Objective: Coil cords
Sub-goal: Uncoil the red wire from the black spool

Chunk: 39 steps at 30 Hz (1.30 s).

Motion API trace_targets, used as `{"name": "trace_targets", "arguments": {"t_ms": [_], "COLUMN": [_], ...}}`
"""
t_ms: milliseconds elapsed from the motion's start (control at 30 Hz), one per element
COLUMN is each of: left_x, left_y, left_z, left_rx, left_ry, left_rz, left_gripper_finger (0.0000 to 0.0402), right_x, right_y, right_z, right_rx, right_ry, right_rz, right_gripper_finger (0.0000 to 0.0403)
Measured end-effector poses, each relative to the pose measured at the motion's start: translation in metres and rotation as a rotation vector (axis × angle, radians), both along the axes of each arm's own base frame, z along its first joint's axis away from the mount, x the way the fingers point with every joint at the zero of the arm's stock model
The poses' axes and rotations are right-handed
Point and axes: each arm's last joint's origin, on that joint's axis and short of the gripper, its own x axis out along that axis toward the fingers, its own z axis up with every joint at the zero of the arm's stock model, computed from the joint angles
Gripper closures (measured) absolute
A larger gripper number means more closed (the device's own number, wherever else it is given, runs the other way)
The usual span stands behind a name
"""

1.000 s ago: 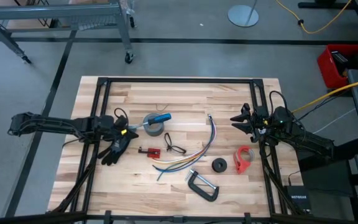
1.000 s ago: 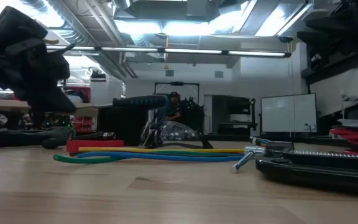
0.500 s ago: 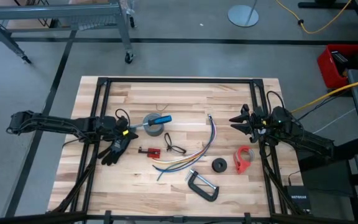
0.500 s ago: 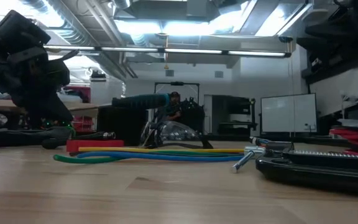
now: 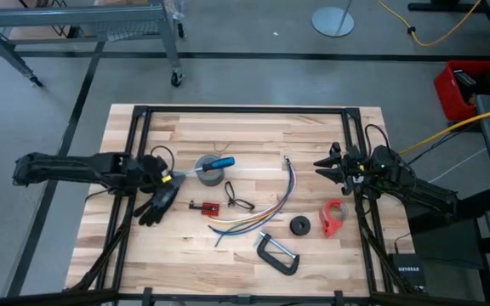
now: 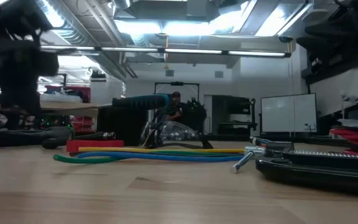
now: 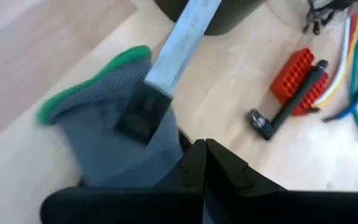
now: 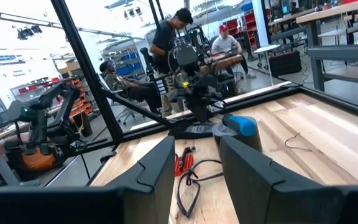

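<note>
I am observing the left gripper (image 5: 154, 172) sitting at the table's (image 5: 313, 263) left side, its fingers (image 7: 219, 165) pressed together and holding nothing. It is hanging over a grey glove (image 5: 156, 202) with a green cuff (image 7: 92, 78). Just right of it the tape roll (image 5: 208, 174) is lying flat, with a blue-handled screwdriver (image 5: 211, 163) resting across it.

The right gripper (image 5: 327, 164) is hovering at the table's right side, its jaws standing apart with nothing between them; its fingers (image 8: 154, 171) are framing the tape roll farther off.

The strand bundle (image 5: 258, 212) of yellow, blue, green and purple is lying uncoiled in the middle of the table, curving from the near left up to the far right. A pair of clear glasses with a black frame (image 5: 237, 201) is lying just left of the bundle. A red block (image 5: 209, 206) with a black pin is lying left of the glasses.

Nearer me, a black C-clamp (image 5: 277, 253) is lying flat. A black disc (image 5: 299, 225) and a red tape dispenser (image 5: 333, 218) are sitting right of the bundle.

People (image 8: 166, 37) are showing in the room beyond the table.
</note>
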Motion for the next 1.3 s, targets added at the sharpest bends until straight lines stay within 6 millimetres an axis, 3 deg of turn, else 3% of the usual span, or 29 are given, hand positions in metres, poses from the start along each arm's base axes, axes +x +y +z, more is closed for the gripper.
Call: {"name": "trace_targets", "arguments": {"t_ms": [167,367,533,667,833,1067,1300], "left_x": [-0.013,-0.024,-0.02,-0.008,0.017,0.058,0.074], "left_y": [0.0,-0.001,0.0,0.0,-0.003,-0.014,-0.02], "left_z": [0.037,0.083,0.104,0.114,0.122,0.12,0.117], "left_rx": [0.014,0.035,0.049,0.071,0.137,0.196,0.217], "left_ry": [-0.094,-0.353,-0.554,-0.646,-0.71,-0.734,-0.757], "left_rz": [0.023,0.036,0.035,0.013,-0.08,-0.198,-0.245], "left_gripper_finger": [0.04,0.04,0.04,0.04,0.04,0.04,0.04], "right_x": [0.0,0.0,0.0,0.0,-0.001,-0.006,-0.006], "right_y": [0.0,0.0,0.0,0.0,0.003,0.006,0.007], "right_z": [0.0,0.0,0.001,0.001,0.008,0.023,0.025], "right_rx": [0.0,0.0,0.027,0.099,0.068,0.008,0.038], "right_ry": [0.001,-0.001,-0.004,-0.001,-0.059,-0.213,-0.214], "right_rz": [-0.001,0.0,0.003,0.023,0.113,0.169,0.191], "right_gripper_finger": [0.0269,0.0269,0.0269,0.0269,0.0269,0.0269,0.0269]}}
